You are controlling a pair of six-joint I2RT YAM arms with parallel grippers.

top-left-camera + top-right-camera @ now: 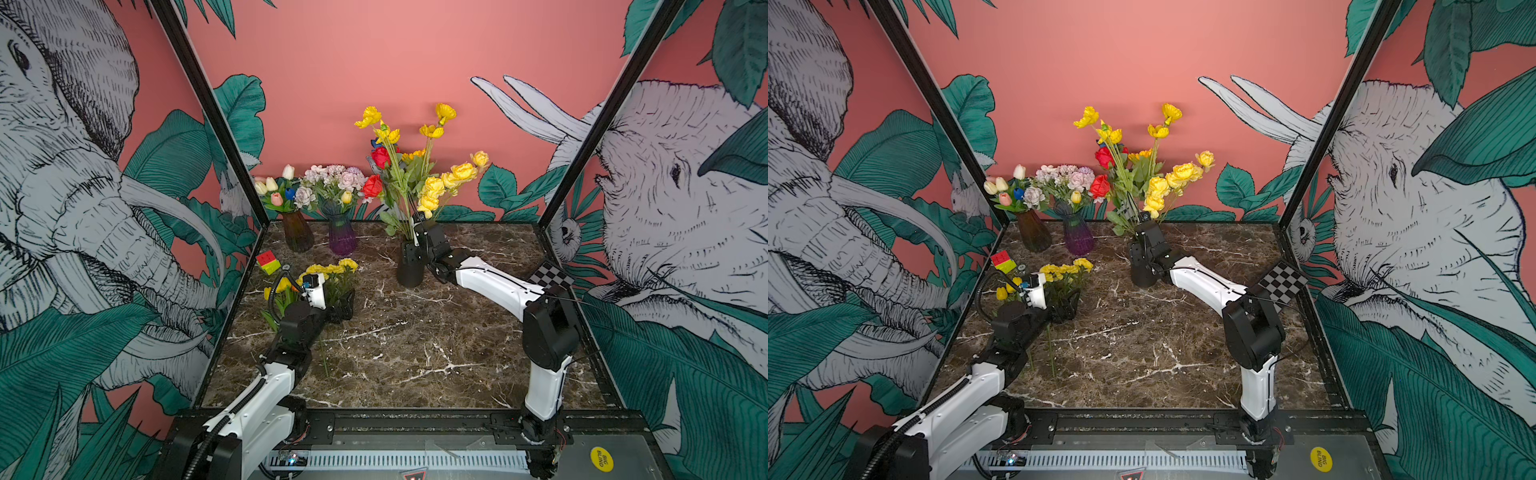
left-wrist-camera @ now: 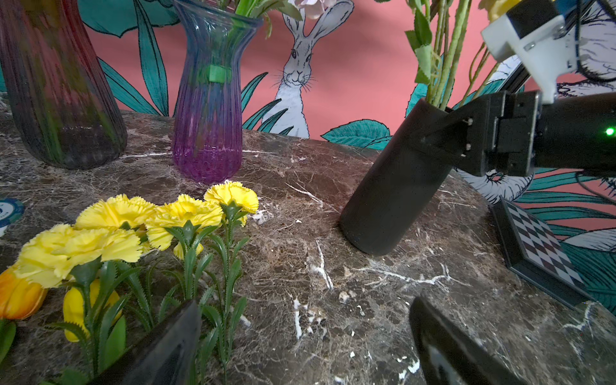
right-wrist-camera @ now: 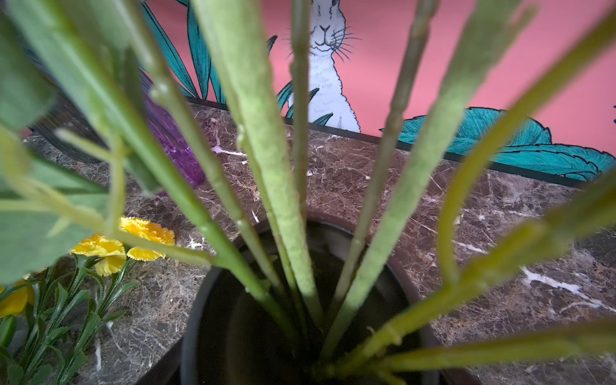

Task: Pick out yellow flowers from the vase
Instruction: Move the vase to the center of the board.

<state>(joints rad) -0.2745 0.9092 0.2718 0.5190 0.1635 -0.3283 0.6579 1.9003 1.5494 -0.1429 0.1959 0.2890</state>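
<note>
A black vase [image 1: 410, 270] [image 1: 1144, 274] stands mid-table with tall yellow flowers [image 1: 432, 187] [image 1: 1158, 187] and red roses [image 1: 380, 157] in it. My right gripper [image 1: 419, 243] [image 1: 1144, 243] is opening at the vase just under its rim; one finger [image 2: 446, 133] lies along its side. The right wrist view looks down through green stems [image 3: 266, 166] into the vase mouth [image 3: 366, 233]. Yellow carnations [image 1: 332, 268] [image 2: 150, 220] and yellow tulips [image 1: 282, 286] [image 2: 76, 306] lie on the table at the left. My left gripper [image 1: 345, 305] [image 2: 305, 305] stands open and holds nothing beside their stems.
A brown vase [image 1: 297, 235] of tulips and a purple vase [image 1: 342, 237] of lilac-white blooms stand at the back left. A colour cube [image 1: 268, 261] sits by the left wall. A checkerboard [image 1: 550, 275] leans at the right wall.
</note>
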